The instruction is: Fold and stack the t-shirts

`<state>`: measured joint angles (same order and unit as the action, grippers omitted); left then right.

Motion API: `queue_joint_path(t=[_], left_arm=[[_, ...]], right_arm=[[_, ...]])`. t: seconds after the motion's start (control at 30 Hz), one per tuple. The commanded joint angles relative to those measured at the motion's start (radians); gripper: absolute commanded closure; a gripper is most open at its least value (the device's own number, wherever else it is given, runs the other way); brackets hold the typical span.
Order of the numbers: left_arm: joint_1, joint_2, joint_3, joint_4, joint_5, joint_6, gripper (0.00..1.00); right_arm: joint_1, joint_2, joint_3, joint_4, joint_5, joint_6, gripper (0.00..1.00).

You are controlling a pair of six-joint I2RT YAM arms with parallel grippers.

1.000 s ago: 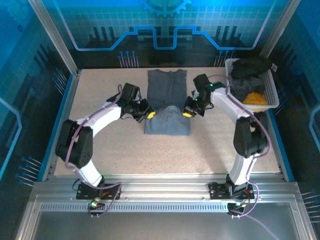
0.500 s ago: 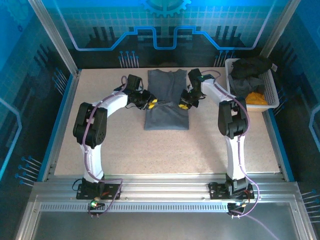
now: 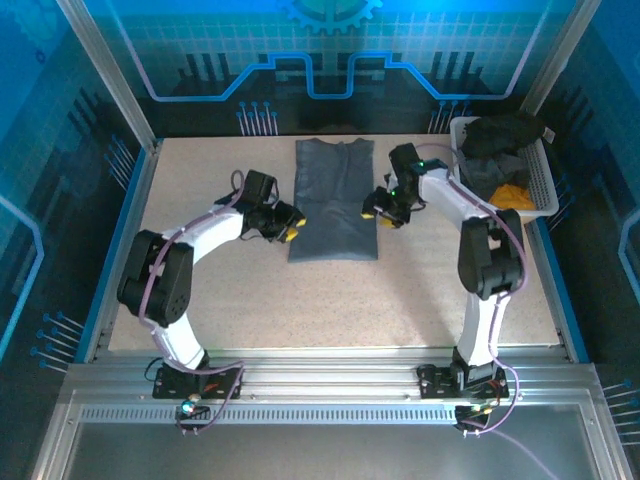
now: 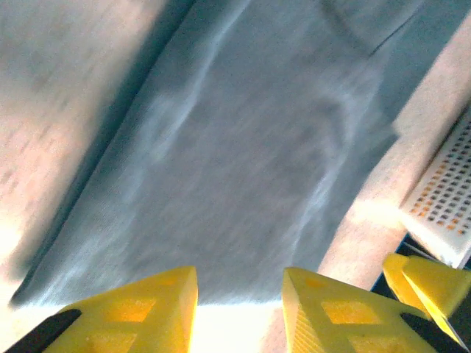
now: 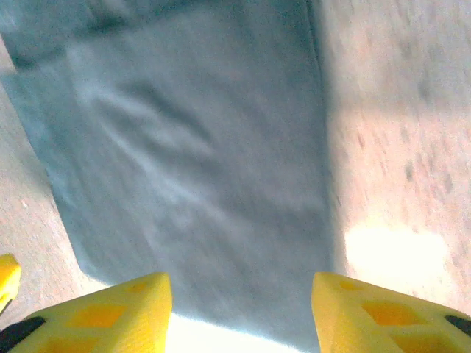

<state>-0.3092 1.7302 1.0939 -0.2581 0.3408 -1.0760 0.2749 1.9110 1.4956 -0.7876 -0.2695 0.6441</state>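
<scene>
While both arms reach in over the table, the dark grey shirt lies flat between them as a long, narrow rectangle. Its collar end points to the far edge and its hem points toward the arm bases.

The left gripper sits just beside the shirt's left edge, along its lower half. In the left wrist view its yellow fingers stand moderately apart. Only bare table and the near edge of the cloth show in the gap, so nothing is pinched between them.

The right gripper sits just beside the shirt's right edge, about halfway along. In the right wrist view its jaws are spread clearly wider than the left pair. The grey cloth runs away in front of them and its edge crosses the space between the tips, but nothing is clamped. Whether either pair of tips brushes the fabric cannot be told, since both wrist views are blurred.

At the far right corner of the table stands a white basket, well apart from the folded shirt. It holds a black shirt heaped at the back, a lighter grey shirt in the middle and an orange-yellow shirt at the near end.
</scene>
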Motion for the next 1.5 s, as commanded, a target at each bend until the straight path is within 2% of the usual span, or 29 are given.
queue_joint_path(t=[0.0,0.17,0.4,0.53,0.6,0.67,0.7,0.77,0.87,0.97,1.1,1.33,1.47], left_arm=[[-0.014,-0.02,-0.11,0.036,0.003,-0.083,0.61],[-0.016,-0.006,-0.177,0.104,0.012,-0.147,0.54],[-0.016,0.092,-0.143,0.174,0.033,-0.173,0.57],[-0.016,0.127,-0.115,0.179,0.035,-0.169,0.7],[-0.016,0.136,-0.1,0.182,0.032,-0.164,0.81],[-0.016,0.136,-0.085,0.181,0.034,-0.16,0.97],[-0.017,0.13,-0.081,0.174,0.031,-0.156,1.0],[-0.018,0.105,-0.075,0.133,0.023,-0.133,1.0],[-0.018,0.043,-0.092,0.069,0.018,-0.099,1.0],[-0.018,-0.027,-0.146,0.013,0.033,-0.078,1.0],[-0.042,-0.099,-0.276,0.045,0.117,-0.107,1.0],[-0.178,-0.306,-0.473,-0.015,0.173,-0.175,1.0],[-0.24,-0.506,-0.517,-0.101,0.151,-0.226,1.0]], right_arm=[[0.03,-0.092,-0.187,0.068,-0.01,0.067,0.47],[0.035,-0.17,-0.386,0.225,-0.077,0.206,0.47],[0.038,-0.051,-0.331,0.269,-0.115,0.232,0.49],[0.041,0.011,-0.272,0.257,-0.123,0.249,0.61],[0.042,0.035,-0.249,0.251,-0.121,0.257,0.67],[0.041,0.054,-0.23,0.253,-0.119,0.267,0.79],[0.041,0.057,-0.221,0.253,-0.113,0.269,0.85],[0.038,0.05,-0.201,0.234,-0.082,0.266,0.94],[0.035,-0.012,-0.198,0.206,-0.015,0.247,1.0],[0.036,-0.064,-0.193,0.134,0.015,0.191,1.0],[0.065,-0.14,-0.277,0.087,0.003,0.142,1.0],[0.158,-0.365,-0.553,0.035,-0.025,0.173,1.0],[0.206,-0.508,-0.584,-0.053,-0.05,0.213,1.0]])
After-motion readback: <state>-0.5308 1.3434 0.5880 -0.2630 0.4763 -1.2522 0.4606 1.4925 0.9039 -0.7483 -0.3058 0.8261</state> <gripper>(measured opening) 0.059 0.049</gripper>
